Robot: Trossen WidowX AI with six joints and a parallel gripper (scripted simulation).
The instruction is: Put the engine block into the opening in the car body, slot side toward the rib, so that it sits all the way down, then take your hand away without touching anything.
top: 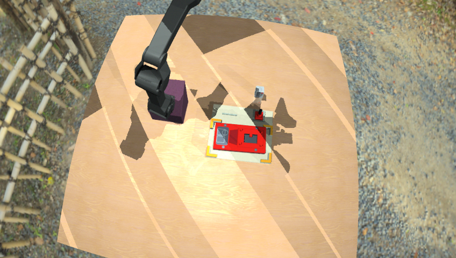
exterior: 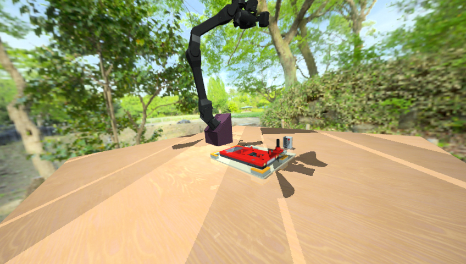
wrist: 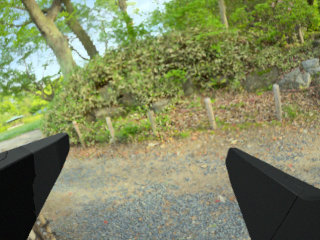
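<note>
The red car body (top: 235, 147) (exterior: 242, 158) lies on a pale tray (top: 240, 157) between yellow corner pieces. Its opening (top: 250, 138) shows dark grey inside, with a small red rib at its back edge. A small grey block (top: 259, 91) (exterior: 287, 142), seemingly the engine block, stands upright on the table behind the tray, outside the car body. Its slot cannot be made out. My gripper (wrist: 150, 148) is open and empty, with only background between its fingers in the wrist view. It is raised high above the table, far from the block and the car body.
A red piece with a black upright pin (top: 259, 115) (exterior: 278, 146) stands at the tray's back right. The arm rises from a purple slanted block (top: 179, 108) (exterior: 218, 136) left of the tray. Dark shadows of the arm fall across the wooden table (top: 198, 204) (exterior: 163, 209).
</note>
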